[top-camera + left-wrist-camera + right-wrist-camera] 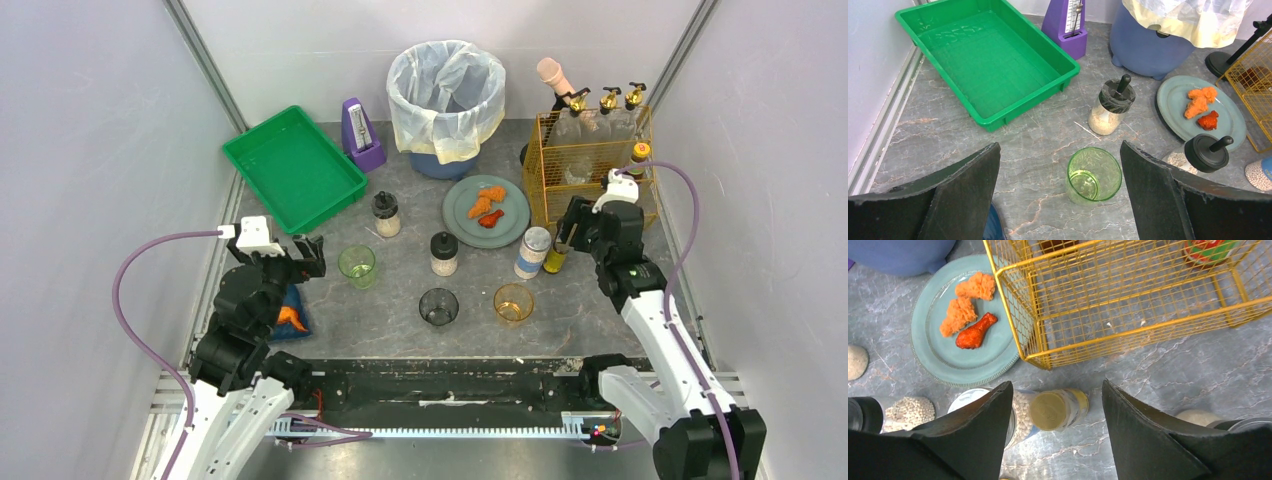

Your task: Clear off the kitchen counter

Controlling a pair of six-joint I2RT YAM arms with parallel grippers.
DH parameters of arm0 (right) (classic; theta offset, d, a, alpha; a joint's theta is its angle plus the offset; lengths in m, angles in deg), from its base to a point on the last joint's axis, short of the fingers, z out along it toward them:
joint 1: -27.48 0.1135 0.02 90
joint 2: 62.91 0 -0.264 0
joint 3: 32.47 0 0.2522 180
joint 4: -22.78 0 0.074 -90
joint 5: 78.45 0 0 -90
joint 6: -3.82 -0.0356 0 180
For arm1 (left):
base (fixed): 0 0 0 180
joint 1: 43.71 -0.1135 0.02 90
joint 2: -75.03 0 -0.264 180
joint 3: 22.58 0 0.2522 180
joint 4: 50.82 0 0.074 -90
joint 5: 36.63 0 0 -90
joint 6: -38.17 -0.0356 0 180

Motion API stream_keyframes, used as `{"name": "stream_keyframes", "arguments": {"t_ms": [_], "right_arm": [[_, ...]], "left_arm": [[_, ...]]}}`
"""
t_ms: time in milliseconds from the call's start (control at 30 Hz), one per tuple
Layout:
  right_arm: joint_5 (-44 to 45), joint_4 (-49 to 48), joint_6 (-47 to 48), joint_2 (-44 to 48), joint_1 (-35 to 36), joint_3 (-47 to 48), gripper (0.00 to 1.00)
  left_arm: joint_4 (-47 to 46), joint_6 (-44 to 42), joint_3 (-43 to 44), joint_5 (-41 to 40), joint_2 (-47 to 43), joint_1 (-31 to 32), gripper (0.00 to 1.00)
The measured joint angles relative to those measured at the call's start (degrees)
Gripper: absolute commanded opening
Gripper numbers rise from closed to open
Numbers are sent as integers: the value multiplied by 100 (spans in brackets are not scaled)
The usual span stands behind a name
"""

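Observation:
The kitchen counter (400,320) is dark grey marbled stone and carries many items. My left gripper (306,256) is open and empty, just left of a green glass (357,266). In the left wrist view the gripper (1059,150) hangs above the counter (948,135), with the green glass (1094,175) standing between the fingers, nearer the right one. My right gripper (570,236) is open and empty above a small yellow-capped bottle (555,260). In the right wrist view the gripper (1057,385) straddles that bottle (1058,410), with room on both sides.
A green tray (293,167), a purple metronome (361,134) and a lined bin (446,95) stand at the back. A yellow wire basket (590,165) holds bottles. There is a teal plate (462,215) with fried pieces, two black-lidded shakers (386,214) (443,253), a bean jar (533,251), a dark glass (438,306) and an amber glass (513,302).

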State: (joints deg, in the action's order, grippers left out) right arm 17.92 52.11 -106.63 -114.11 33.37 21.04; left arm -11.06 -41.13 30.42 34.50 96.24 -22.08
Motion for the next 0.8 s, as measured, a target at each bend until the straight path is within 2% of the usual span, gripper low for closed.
{"name": "stream_keyframes", "arguments": {"t_ms": [433, 500, 800], "right_arm": [[20, -44, -22, -168, 66, -505, 49], [50, -42, -17, -155, 68, -579, 43], [203, 7, 59, -48, 68, -667, 3]], "left_arm": [[0, 0, 0, 2, 0, 0, 95], [0, 0, 0, 2, 0, 0, 95], [0, 0, 0, 22, 15, 0, 95]]}}
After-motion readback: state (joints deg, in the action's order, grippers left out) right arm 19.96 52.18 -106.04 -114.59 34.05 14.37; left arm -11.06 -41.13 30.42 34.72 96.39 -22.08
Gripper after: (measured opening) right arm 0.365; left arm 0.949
